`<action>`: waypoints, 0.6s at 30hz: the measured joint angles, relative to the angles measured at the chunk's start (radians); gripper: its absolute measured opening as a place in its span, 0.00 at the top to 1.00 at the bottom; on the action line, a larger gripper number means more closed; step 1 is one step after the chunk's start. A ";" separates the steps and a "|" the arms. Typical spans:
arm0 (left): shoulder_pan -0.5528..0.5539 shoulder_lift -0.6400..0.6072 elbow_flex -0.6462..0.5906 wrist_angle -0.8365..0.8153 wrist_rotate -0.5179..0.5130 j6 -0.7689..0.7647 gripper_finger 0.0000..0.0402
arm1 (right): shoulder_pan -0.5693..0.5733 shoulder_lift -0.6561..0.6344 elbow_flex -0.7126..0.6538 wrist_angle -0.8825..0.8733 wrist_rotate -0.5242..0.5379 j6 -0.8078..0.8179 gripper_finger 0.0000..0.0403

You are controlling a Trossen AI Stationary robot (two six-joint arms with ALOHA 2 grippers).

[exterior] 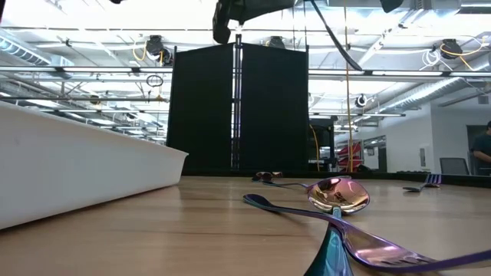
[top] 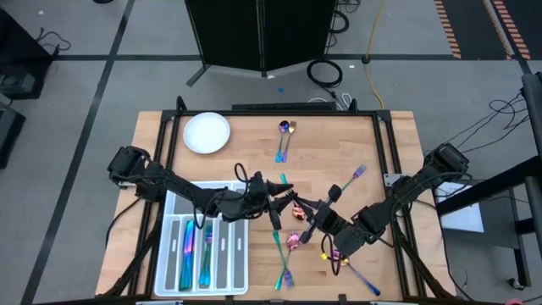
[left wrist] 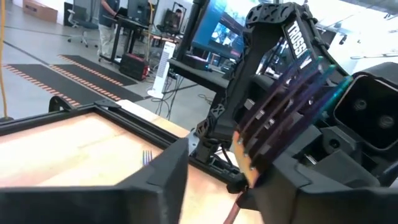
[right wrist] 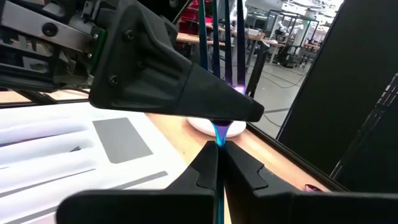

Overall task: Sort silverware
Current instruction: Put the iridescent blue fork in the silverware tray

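My right gripper (right wrist: 216, 163) was pinched shut on the handle of a fork (right wrist: 217, 134), held up over mid-table. My left gripper (top: 284, 191) sat right at the tines (left wrist: 283, 106), fingers spread around them, not visibly clamped. I judged this a handover. Next I'd need the left to grip, the right to release, then carry to the tray (top: 240, 273). More silverware (top: 285, 135) lay scattered on the table (top: 339, 148).

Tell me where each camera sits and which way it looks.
High: above the table, looking down; left arm, right arm show.
Low: at tabletop height, looking across a spoon; arm parts overhead.
Left wrist: on left arm, facing the fork; own fingers show.
Right wrist: facing the tray; right gripper grips the fork.
Both wrist views share the fork.
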 joint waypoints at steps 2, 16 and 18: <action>0.000 0.000 0.000 -0.004 0.003 0.000 0.69 | -0.004 0.000 0.000 -0.001 -0.002 -0.006 1.00; 0.005 -0.006 0.000 -0.062 0.022 0.063 0.99 | 0.003 -0.014 -0.002 -0.001 -0.063 -0.113 0.80; 0.007 -0.025 -0.001 -0.119 0.021 0.061 0.99 | 0.024 -0.032 -0.001 -0.004 -0.066 -0.128 0.76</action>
